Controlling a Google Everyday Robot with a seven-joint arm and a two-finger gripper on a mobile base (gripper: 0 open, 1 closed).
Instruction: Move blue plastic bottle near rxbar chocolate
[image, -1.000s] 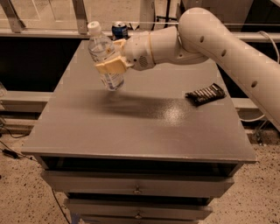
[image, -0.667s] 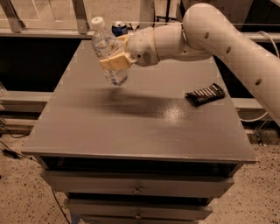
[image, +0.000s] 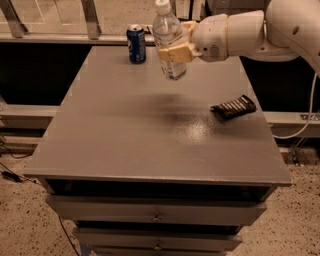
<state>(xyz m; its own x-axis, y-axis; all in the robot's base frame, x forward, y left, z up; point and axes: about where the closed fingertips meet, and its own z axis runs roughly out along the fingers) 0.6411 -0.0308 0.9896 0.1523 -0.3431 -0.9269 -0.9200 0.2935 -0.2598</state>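
The blue plastic bottle (image: 167, 35) is a tall clear bottle with a white cap, held upright in the air above the back middle of the grey table (image: 125, 145). My gripper (image: 176, 50) is shut on the bottle around its middle, reaching in from the right. The rxbar chocolate (image: 233, 107), a flat dark bar with pale stripes, lies on the table near the right edge, to the right of and nearer the front than the bottle.
A short blue soda can (image: 136, 43) stands at the back of the table, left of the bottle. My white arm (image: 260, 30) spans the upper right. Drawers sit below the table top. A cable hangs at the right.
My gripper has carried the bottle to the right and a little higher above the table. The soda can now shows to the bottle's left. The bar has not moved.
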